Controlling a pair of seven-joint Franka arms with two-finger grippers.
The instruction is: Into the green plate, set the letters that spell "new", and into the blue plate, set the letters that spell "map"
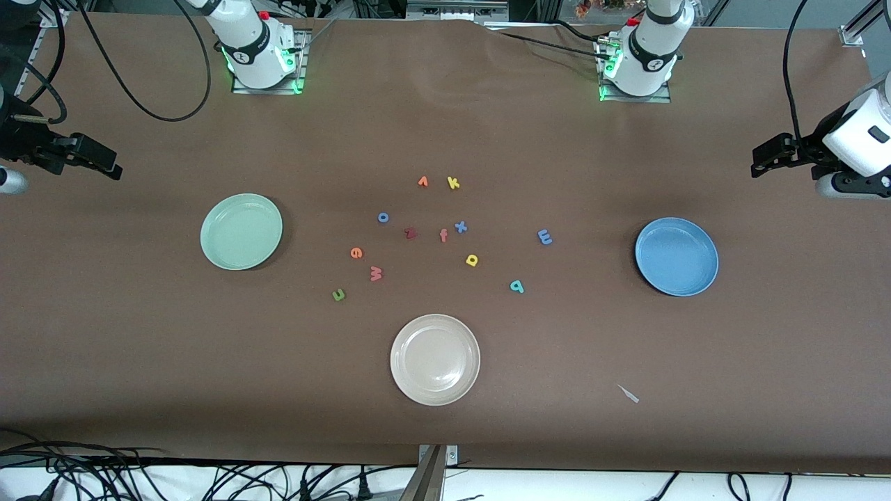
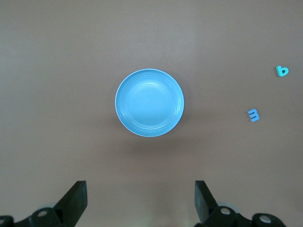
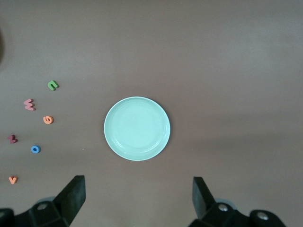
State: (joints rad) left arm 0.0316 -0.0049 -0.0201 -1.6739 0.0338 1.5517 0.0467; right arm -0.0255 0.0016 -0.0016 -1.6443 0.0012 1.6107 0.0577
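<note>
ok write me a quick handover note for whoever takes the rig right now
Left gripper: open, holding nothing, high over the blue plate.
Right gripper: open, holding nothing, high over the green plate.
Both plates hold nothing.
Letters all lie on the table between the plates: n, e, w toward the green plate; m, a, p toward the blue plate.
Done: nothing.
Left: n, e, w into green; m, a, p into blue.
</note>
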